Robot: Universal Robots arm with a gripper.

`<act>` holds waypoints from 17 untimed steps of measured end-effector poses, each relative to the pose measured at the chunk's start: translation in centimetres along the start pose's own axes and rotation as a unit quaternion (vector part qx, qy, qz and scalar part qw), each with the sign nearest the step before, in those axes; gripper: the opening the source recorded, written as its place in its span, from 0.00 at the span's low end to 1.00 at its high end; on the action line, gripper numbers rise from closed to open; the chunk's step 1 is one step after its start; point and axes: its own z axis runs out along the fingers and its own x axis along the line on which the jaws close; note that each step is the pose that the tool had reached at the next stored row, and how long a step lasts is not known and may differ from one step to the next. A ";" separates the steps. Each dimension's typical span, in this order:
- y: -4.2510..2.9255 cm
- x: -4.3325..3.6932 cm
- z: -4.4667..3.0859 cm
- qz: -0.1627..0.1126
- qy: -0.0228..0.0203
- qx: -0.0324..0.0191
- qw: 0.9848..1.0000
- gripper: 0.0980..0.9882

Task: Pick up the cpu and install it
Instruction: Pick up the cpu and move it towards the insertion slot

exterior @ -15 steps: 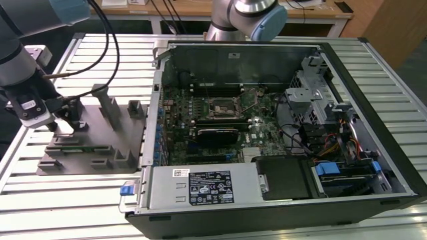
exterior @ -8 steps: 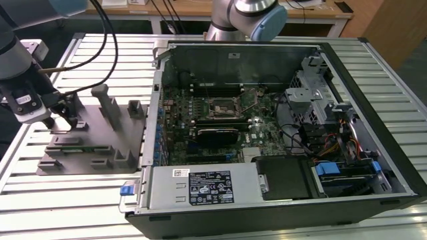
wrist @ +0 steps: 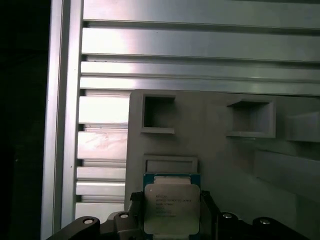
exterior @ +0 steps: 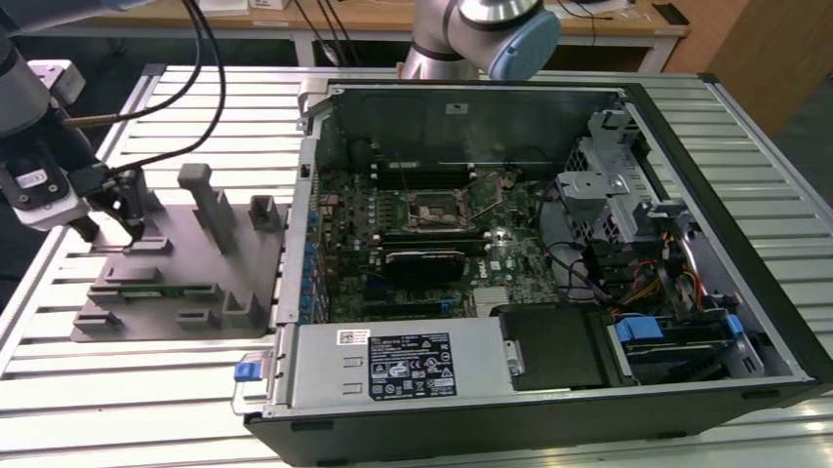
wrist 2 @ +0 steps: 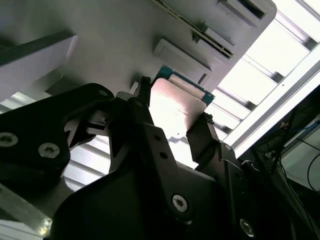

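The cpu (wrist: 171,210) is a flat square chip with a shiny metal top and a blue-green rim, seen in both wrist views (wrist 2: 176,114). It lies over the grey fixture block (wrist: 220,165), just in front of a shallow rectangular pocket. My gripper (wrist: 170,196) has its two black fingers pressed against opposite edges of the chip (wrist 2: 174,102). In the exterior view the gripper (exterior: 112,230) hangs over the fixture block (exterior: 182,283) at the exterior view's left. The motherboard socket (exterior: 440,208) sits inside the open computer case (exterior: 729,244).
The fixture block carries upright posts (exterior: 209,205) and several pockets close to the gripper. It rests on a slatted aluminium table (exterior: 195,107). Cables (exterior: 195,58) run from the arm. A second arm's base (exterior: 489,34) stands behind the case.
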 end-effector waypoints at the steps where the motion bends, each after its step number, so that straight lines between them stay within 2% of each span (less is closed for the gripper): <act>1: 0.01 0.00 -0.21 0.000 0.000 0.000 1.000 0.50; 17: 0.19 -0.09 -3.91 0.000 -0.001 0.000 1.000 0.50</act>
